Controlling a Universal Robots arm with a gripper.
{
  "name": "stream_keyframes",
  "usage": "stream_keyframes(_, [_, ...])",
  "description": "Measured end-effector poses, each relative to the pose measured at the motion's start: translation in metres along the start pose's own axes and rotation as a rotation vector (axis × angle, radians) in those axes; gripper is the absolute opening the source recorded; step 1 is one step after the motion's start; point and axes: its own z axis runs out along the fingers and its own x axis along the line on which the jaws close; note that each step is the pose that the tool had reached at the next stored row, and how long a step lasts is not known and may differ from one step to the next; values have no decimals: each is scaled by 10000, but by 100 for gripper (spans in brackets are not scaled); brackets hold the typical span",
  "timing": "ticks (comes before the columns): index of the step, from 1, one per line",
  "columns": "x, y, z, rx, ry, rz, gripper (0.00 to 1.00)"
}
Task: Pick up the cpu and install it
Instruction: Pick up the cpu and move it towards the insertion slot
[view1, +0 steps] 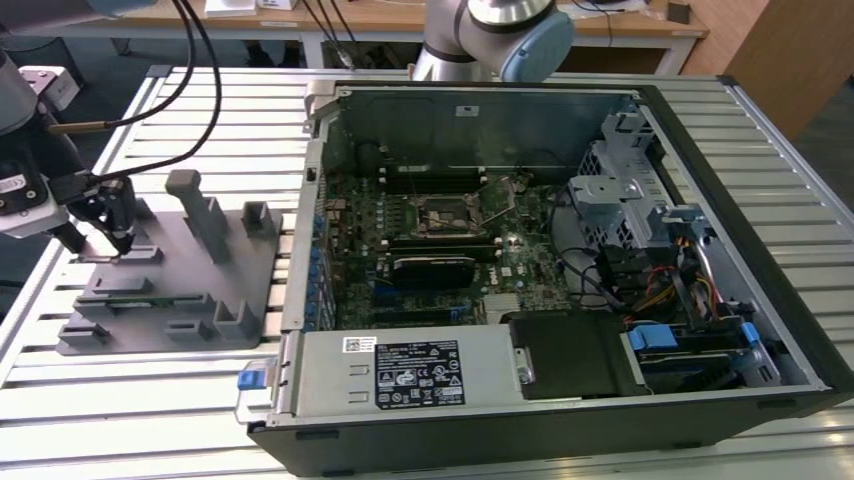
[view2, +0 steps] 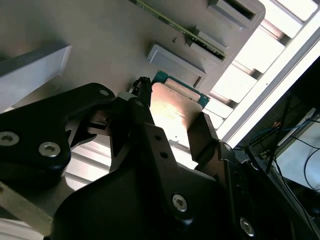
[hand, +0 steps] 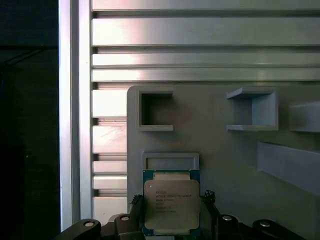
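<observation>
Hand (view1: 95, 250) is down at the grey fixture tray (view1: 200, 285) on the slatted surface (view1: 134, 400), at the exterior view's left. Fingers (hand: 136, 201) are closed against opposite edges of the cpu (hand: 171, 202), which is held above the tray.

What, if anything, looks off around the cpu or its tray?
Nothing stands out. The cpu is held above the gray tray, square to the tray's edges, with no tilt or damage that shows. The gripper sits right at it, centred over the chip in both wrist views.
</observation>
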Motion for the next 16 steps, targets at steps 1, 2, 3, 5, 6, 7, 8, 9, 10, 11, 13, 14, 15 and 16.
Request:
stream_keyframes(1, [0,0,-7,0,1,0,53])
stream_keyframes(2, [0,0,-13,0,1,0,53])
stream_keyframes(3, [0,0,-19,0,0,0,53])
stream_keyframes(5, [0,0,-31,0,0,0,53])
stream_keyframes(6, [0,0,-35,-1,-1,0,53])
stream_keyframes(7, [0,0,-41,0,-1,0,53])
stream_keyframes(8, [0,0,-46,0,-2,0,53])
stream_keyframes(9, [0,0,-52,0,-2,0,53])
stream_keyframes(10, [0,0,-58,0,-2,0,53])
stream_keyframes(11, [0,0,-64,0,-3,0,53])
stream_keyframes(13, [0,0,-79,0,-3,0,53])
stream_keyframes(14, [0,0,-87,0,-3,0,53])
stream_keyframes(15, [0,0,-96,0,-3,-1,53])
stream_keyframes(16, [0,0,-105,0,-3,0,53])
